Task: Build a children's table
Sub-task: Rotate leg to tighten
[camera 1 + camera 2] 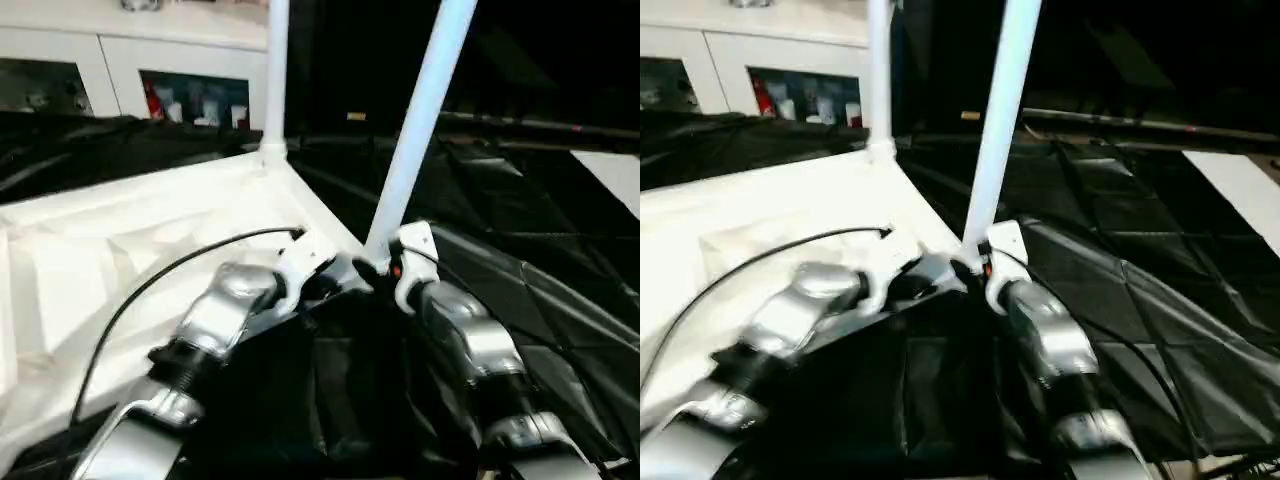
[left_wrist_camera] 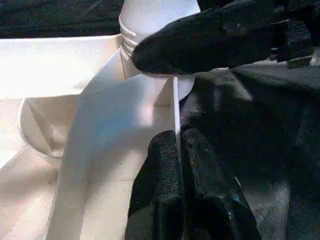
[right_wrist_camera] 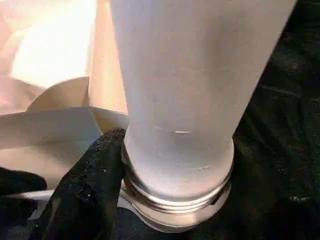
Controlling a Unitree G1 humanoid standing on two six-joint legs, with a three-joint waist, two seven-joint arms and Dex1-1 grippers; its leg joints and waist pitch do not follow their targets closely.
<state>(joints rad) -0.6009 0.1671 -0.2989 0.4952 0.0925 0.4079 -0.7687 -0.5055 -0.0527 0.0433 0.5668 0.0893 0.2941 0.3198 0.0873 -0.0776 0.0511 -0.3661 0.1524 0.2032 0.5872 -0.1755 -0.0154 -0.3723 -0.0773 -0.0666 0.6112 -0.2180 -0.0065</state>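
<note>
The white tabletop lies underside up on the left, ribs showing. One white leg stands upright in its far corner socket. A second leg rises tilted from the near corner socket, its threaded base seated at the socket mouth. My right gripper is partly open around this leg just above the base, with one black finger pressed against it. Beside it, my left gripper is shut on the tabletop's thin rim, close to that same corner.
Black cloth drapes the work table under and to the right of the tabletop. A black cable loops over the tabletop to my left wrist. White cabinets stand at the back left, and a white panel lies at the far right.
</note>
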